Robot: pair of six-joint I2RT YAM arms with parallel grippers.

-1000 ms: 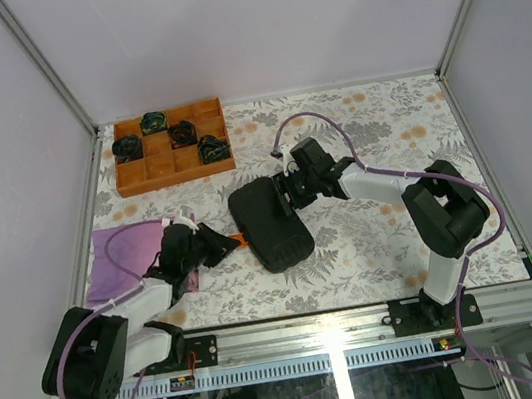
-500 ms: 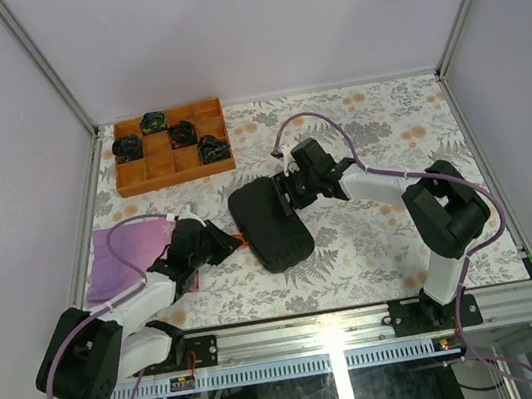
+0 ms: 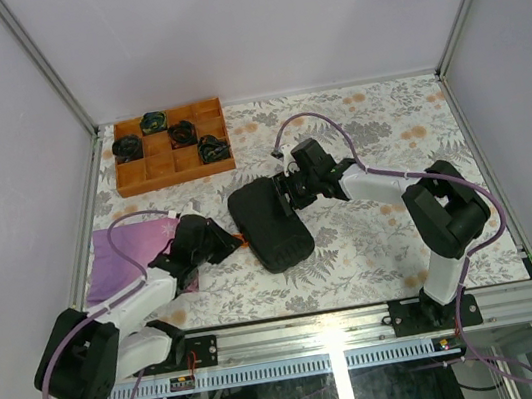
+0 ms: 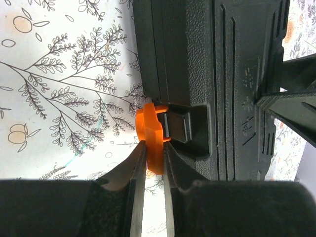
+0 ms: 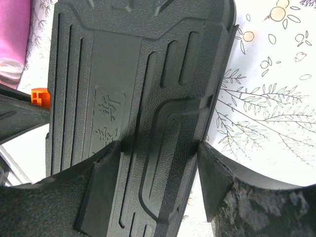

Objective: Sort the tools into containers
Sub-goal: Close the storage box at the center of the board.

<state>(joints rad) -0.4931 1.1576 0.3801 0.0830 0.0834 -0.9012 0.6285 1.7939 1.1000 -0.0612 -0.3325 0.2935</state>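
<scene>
Between the fingertips of our left gripper [image 4: 154, 148] sits the orange latch [image 4: 149, 123]. The jaws are closed on its tab, pinching it from both faces. Just beyond that pinch lies the case [image 3: 270, 227], lid shut, with the latch rooted in the long side that faces this gripper. The case's long axis runs crosswise to the left gripper's reach, one end off to its left and the other to its right. So the latch juts back toward the gripper from a side, not from an end.

Across the case, on the opposite long side and somewhat to the left gripper's left, stands our right gripper [image 5: 159, 145]. Its fingers [image 5: 98, 197] are spread wide, one over the lid and the other at the rim. We cannot tell whether they clamp the case or only brace it.

We judge that the step in hand is unlatching, and it falls to the left gripper, the only one on the latch. The pull should go away from the case's side, back along the left gripper's own line, swinging the tab about its root. A tug along the case's long axis would more likely slip off the tab or drag the case askew. The right gripper, set opposite, gives us something to pull against. We see no tool in these views, so we take it that sorting waits on the lid.
</scene>
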